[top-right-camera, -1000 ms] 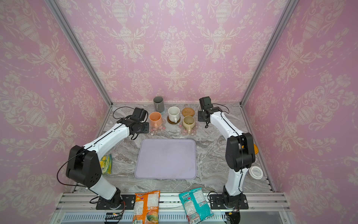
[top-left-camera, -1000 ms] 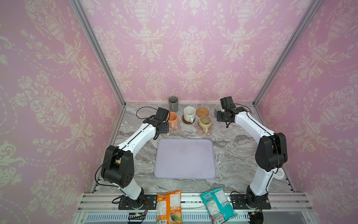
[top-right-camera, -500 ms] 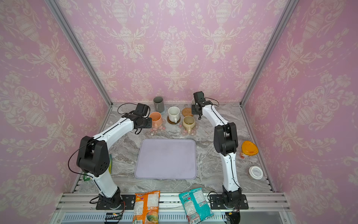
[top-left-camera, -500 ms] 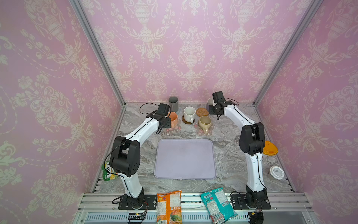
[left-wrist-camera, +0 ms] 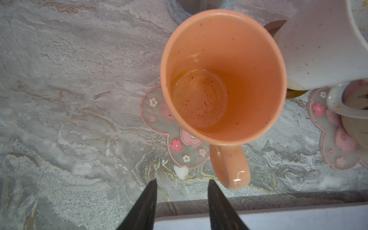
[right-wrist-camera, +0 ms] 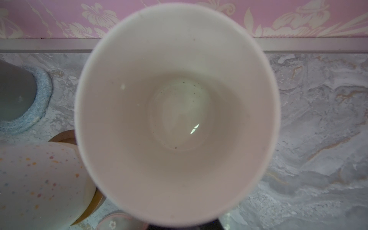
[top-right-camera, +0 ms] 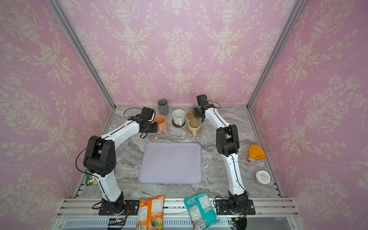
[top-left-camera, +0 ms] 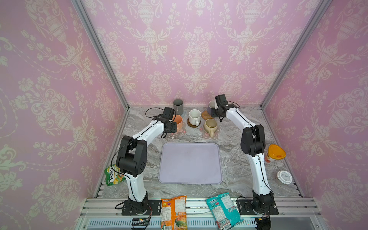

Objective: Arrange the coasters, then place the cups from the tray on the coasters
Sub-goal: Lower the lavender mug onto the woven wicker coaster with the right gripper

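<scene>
The lavender tray (top-left-camera: 190,163) lies bare in the middle. Behind it, the peach cup (left-wrist-camera: 223,75) stands on a pink flower coaster (left-wrist-camera: 159,111). My left gripper (left-wrist-camera: 182,184) is open just in front of the cup's handle, holding nothing. The dark grey tumbler (top-left-camera: 178,106) sits on the grey-blue coaster (right-wrist-camera: 42,95), the white speckled cup (top-left-camera: 194,116) on the dark brown coaster (top-left-camera: 192,125), and the beige cup (top-left-camera: 210,125) on a second flower coaster (top-left-camera: 211,136). My right gripper (top-left-camera: 214,110) is shut on the lavender cup (right-wrist-camera: 177,111), which is near the back wall beside the bare tan coaster (top-left-camera: 205,115).
An orange-lidded container (top-left-camera: 275,152) and a white-lidded container (top-left-camera: 284,176) stand at the right edge. Two snack bags (top-left-camera: 173,212) (top-left-camera: 224,209) lie on the front rail, and a green bag (top-left-camera: 113,175) lies by the left arm's base. The back wall is close behind the cups.
My right gripper carried the lavender cup leftward along the back wall toward the tan coaster, and that arm's elbow sank forward. The left gripper stayed by the peach cup, its elbow also lowered.
</scene>
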Controlling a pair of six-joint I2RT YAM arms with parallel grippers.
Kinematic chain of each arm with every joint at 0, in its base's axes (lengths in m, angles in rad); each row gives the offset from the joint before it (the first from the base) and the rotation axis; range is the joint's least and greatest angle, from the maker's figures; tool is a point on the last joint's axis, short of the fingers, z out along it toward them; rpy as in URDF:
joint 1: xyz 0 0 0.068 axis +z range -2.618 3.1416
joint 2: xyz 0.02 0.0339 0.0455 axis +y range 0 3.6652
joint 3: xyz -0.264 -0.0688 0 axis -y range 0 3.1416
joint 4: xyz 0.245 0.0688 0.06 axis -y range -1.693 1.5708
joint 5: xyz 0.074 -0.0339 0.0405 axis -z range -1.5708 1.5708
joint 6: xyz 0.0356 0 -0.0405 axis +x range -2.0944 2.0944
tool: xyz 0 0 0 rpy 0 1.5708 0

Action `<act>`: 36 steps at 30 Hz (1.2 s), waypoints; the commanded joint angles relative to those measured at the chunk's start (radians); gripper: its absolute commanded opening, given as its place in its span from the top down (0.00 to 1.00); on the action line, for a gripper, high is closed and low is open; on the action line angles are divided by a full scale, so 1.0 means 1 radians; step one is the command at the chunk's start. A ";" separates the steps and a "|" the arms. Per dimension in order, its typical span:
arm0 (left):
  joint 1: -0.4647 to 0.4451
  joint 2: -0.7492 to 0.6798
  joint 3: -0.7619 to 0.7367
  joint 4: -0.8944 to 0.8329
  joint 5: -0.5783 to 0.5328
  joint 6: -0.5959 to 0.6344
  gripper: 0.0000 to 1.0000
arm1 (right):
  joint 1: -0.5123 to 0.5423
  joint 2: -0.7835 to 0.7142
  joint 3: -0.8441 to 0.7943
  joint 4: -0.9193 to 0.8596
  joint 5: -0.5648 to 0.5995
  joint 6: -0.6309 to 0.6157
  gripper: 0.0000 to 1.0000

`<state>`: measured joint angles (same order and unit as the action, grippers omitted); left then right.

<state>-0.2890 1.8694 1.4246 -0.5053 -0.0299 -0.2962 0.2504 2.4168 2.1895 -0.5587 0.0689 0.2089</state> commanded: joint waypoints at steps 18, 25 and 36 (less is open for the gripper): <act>0.041 0.020 -0.004 0.040 0.070 0.003 0.56 | 0.049 0.076 0.195 -0.086 0.035 -0.041 1.00; 0.043 0.017 -0.002 0.038 0.072 0.002 0.56 | 0.047 0.082 0.204 -0.114 0.058 -0.044 1.00; 0.044 0.005 0.011 0.037 0.088 0.003 0.56 | 0.044 0.110 0.222 -0.102 0.048 -0.018 1.00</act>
<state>-0.2569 1.8759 1.4242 -0.4675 0.0311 -0.2966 0.2970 2.5244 2.3577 -0.7094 0.1108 0.1829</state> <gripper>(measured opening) 0.444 0.165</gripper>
